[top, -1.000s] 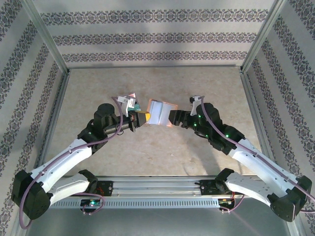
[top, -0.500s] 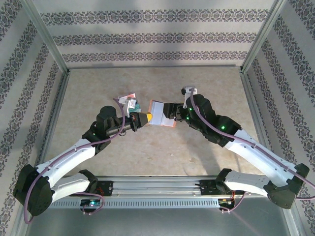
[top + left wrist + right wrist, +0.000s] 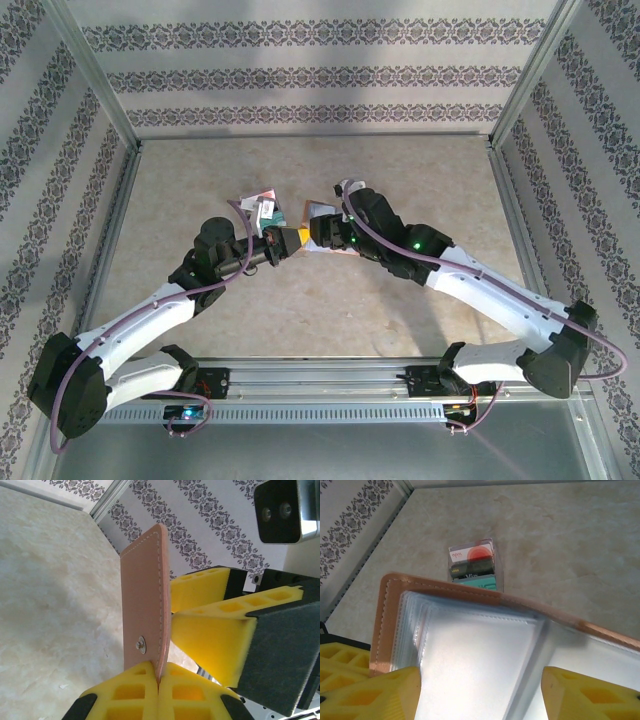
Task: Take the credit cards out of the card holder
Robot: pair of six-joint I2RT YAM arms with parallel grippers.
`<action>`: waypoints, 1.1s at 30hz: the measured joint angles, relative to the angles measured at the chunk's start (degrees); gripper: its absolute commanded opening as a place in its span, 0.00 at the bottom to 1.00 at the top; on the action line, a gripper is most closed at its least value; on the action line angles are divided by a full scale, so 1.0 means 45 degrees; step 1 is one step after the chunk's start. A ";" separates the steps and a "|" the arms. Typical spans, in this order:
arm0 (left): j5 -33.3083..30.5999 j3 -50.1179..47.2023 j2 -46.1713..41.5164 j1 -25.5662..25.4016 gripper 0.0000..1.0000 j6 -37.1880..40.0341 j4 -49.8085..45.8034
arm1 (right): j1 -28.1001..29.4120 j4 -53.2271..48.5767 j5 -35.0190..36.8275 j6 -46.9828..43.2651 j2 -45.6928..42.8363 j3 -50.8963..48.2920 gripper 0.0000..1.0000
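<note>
The tan card holder stands on edge in the air, and my left gripper is shut on the bottom edge of its cover. Seen from the right wrist, the holder hangs open, showing its clear inner sleeves; I see no credit card in the sleeve facing me. My right gripper is open, one yellow finger on each side of the sleeves. From above, both grippers meet at the holder, left gripper and right gripper. A small stack of cards lies on the table beyond.
The card stack sits on the beige tabletop just behind my left wrist. Patterned walls and metal frame posts enclose the table on three sides. The right gripper's yellow fingers stand close beside the holder.
My right arm has swung left and forward over the card holder, and its jaws have narrowed around the sleeves. The left gripper has kept its grip and barely moved.
</note>
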 measured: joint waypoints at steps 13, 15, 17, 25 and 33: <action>0.0039 -0.0131 0.0005 0.0000 0.00 -0.0136 0.0170 | -0.0097 0.0000 -0.0058 -0.0039 0.0228 0.0214 0.58; 0.0029 -0.0136 0.0005 0.0000 0.00 -0.0136 0.0165 | -0.0189 0.0049 -0.0058 -0.0024 0.0170 0.0063 0.57; 0.0029 -0.0146 0.0000 0.0000 0.00 -0.0136 0.0165 | -0.0389 0.0058 -0.0063 0.0019 0.0019 -0.0219 0.56; -0.0024 -0.0146 0.0000 0.0000 0.00 -0.0180 0.0296 | -0.1209 -0.0214 0.0005 0.0165 -0.1025 -0.1370 0.55; -0.0335 -0.0500 0.0000 0.0000 0.00 -0.0393 0.0437 | -0.2244 -0.0933 0.0588 0.0345 -0.2497 -0.2137 0.55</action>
